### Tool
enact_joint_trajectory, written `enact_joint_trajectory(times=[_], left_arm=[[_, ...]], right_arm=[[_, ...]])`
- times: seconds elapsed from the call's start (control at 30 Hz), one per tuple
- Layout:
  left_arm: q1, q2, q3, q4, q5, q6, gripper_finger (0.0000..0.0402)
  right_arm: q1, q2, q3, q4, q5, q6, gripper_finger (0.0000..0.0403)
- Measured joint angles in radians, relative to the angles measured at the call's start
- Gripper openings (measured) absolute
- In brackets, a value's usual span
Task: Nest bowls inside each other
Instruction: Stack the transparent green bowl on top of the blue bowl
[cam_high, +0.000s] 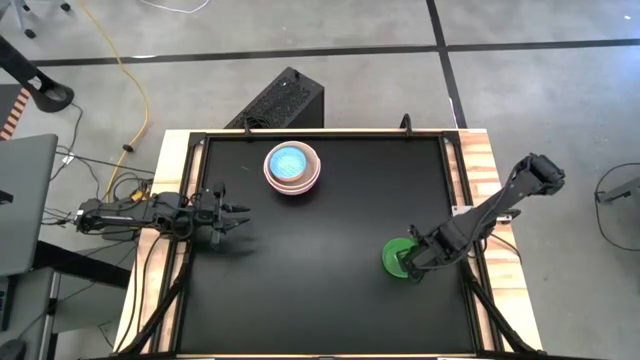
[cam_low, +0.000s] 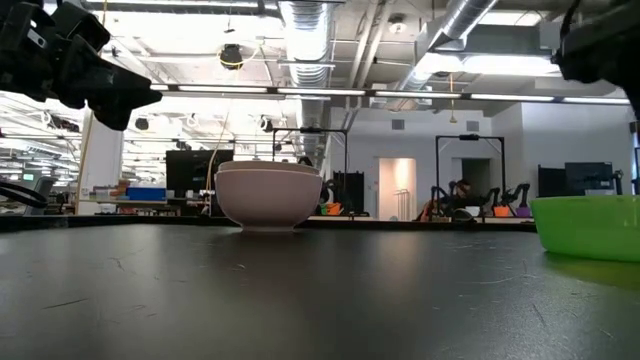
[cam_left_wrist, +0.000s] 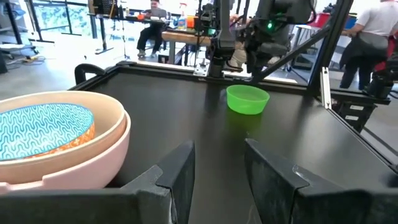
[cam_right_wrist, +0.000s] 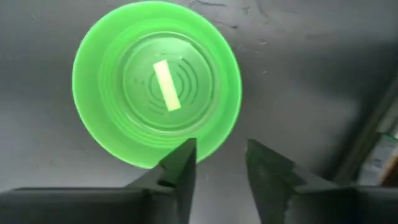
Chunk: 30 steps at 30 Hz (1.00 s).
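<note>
A stack of bowls (cam_high: 291, 167) rests on its base at the far middle of the black table: a pink outer bowl (cam_left_wrist: 74, 165), a beige one (cam_left_wrist: 109, 121) inside it, and a light blue patterned one (cam_left_wrist: 40, 127) innermost. A bright green bowl (cam_high: 396, 257) stands upright by itself near the table's right edge. My right gripper (cam_right_wrist: 217, 149) points down above the green bowl's rim, open; one finger (cam_right_wrist: 181, 163) is over the rim and the other outside it. The low view shows the bowl (cam_low: 588, 225) with nothing touching it. My left gripper (cam_high: 240, 218) waits open at the table's left.
The table has a raised frame (cam_high: 455, 170) along its edges, close to the right of the green bowl. Bare black tabletop (cam_high: 320, 260) lies between the stack and the green bowl. People and equipment show in the room beyond the table.
</note>
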Motion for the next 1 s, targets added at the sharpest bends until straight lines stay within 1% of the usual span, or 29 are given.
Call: enact_joint_trajectory(times=[0.13,0.23,0.33,0.4,0.47,0.53,0.77,0.83,1.0], left_arm=[[0.000,0.000,0.000,0.000,0.000,-0.002,0.0128],[0.000,0.000,0.000,-0.006,0.000,-0.002,0.0128],[0.000,0.000,0.001,-0.017,0.000,-0.002,0.0128],[0.000,0.000,0.001,-0.019,0.000,-0.002,0.0128],[0.000,0.000,0.001,-0.020,0.000,-0.002,0.0128],[0.000,0.000,0.001,-0.020,0.000,-0.002,0.0128],[0.000,0.000,0.001,-0.021,0.000,-0.002,0.0128],[0.000,0.000,0.001,-0.022,0.000,-0.002,0.0128],[0.000,0.000,0.001,-0.022,0.000,-0.016,0.0128]], right_arm=[[-0.001,0.001,-0.102,0.102,-0.001,0.000,0.0203],[-0.001,0.000,-0.161,0.167,-0.001,0.000,0.0225],[-0.008,0.000,-0.196,0.204,-0.001,-0.002,0.0233],[-0.009,0.000,-0.206,0.202,-0.001,0.000,0.0230],[-0.014,0.000,-0.210,0.204,-0.002,-0.003,0.0214],[-0.015,0.000,-0.211,0.214,-0.001,-0.010,0.0185],[-0.014,0.000,-0.211,0.249,0.026,-0.011,0.0027],[-0.014,-0.001,-0.210,0.254,0.039,-0.015,0.0012],[-0.030,-0.002,-0.201,0.251,0.045,-0.038,0.0009]])
